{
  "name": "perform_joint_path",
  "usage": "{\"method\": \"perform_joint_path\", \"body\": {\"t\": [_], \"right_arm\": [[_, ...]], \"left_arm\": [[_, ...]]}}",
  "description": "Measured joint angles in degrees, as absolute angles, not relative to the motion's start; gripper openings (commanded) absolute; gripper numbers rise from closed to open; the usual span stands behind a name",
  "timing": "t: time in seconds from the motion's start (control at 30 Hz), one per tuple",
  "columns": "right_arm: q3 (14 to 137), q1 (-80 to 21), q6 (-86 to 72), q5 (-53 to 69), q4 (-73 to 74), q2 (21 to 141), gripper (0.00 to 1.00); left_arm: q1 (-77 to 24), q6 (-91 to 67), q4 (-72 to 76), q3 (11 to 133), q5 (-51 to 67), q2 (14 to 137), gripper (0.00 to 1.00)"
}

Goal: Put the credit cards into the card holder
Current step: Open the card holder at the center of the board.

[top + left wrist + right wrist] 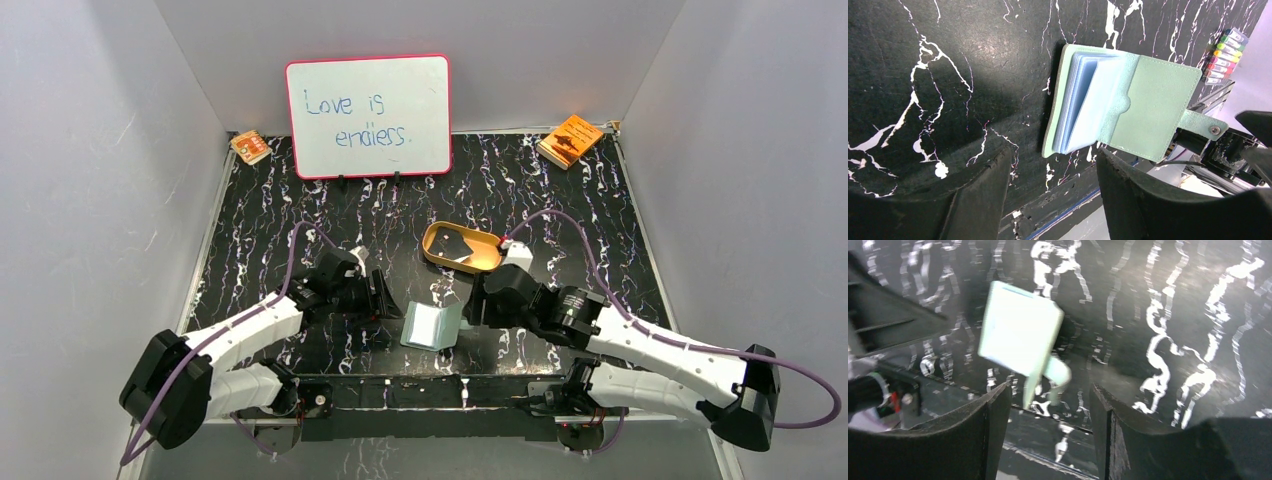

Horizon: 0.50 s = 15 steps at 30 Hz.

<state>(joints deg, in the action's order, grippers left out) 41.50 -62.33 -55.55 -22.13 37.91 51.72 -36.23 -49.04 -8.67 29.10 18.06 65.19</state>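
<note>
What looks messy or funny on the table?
The card holder lies flopped half open near the front edge of the table. Its pale blue pockets fan out, and its snap strap sticks out unfastened. Nothing looks spilled or broken.

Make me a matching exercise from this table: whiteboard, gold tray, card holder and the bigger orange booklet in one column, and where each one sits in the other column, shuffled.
Things:
1. whiteboard
2. tray
3. card holder
4. booklet

Places:
A. back right corner of the table
B. lying open near the front edge
C. propped upright at the back, centre
D. middle of the table

Pairs: 1-C, 2-D, 3-B, 4-A
</note>
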Motion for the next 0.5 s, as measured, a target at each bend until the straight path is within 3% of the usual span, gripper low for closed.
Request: {"method": "perform_joint_path", "body": {"t": [0.13, 0.5], "right_arm": [[44.1, -62.3, -50.1, -16.6, 32.4, 53.7, 0.58], [51.4, -62.3, -44.1, -4.1, 19.4, 74.2, 0.46]], "left_arm": [[-36.2, -49.0, -9.2, 29.1, 17.7, 64.6, 0.61], [-36.2, -49.0, -9.5, 29.1, 16.9, 64.6, 0.61]]}}
